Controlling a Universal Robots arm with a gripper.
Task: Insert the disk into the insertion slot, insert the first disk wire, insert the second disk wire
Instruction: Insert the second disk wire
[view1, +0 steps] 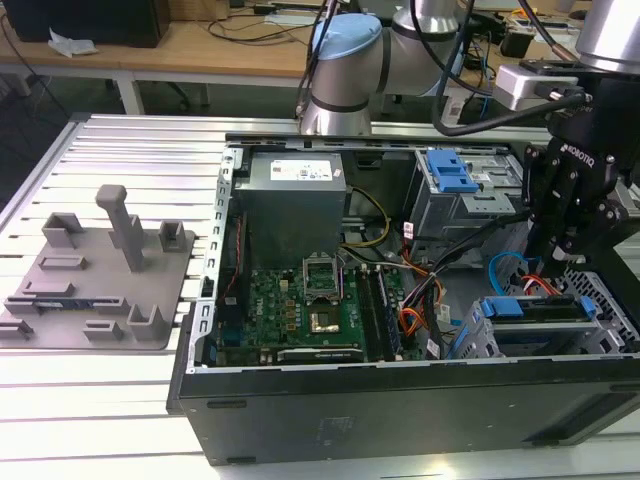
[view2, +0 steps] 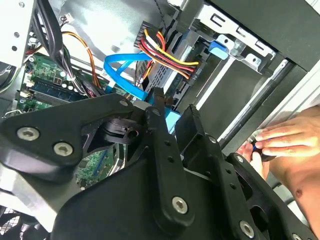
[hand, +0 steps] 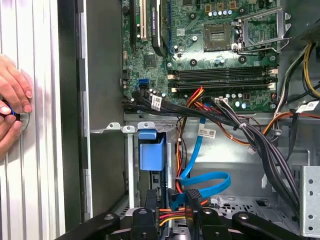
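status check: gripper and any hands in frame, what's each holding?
Gripper: by the blue cable; about half open.
Person's hands: closed on a small blue thing, too small to identify.

One computer case (view1: 400, 412), one motherboard (view1: 300, 300), one disk (view1: 530, 307), one pincer (view1: 568, 250), one fixture plate (view1: 70, 292)

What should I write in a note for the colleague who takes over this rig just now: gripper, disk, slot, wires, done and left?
Gripper: low beside the disk; what it holds, I cannot tell.
Disk: appears seated in the insertion slot.
Wires: blue data cable and red-yellow power bundle both run to the gripper; plugged or not, unclear.
Done: disk, apparently. Left: both wires unconfirmed.
Caution: a person's hand lies on the table beside the case.
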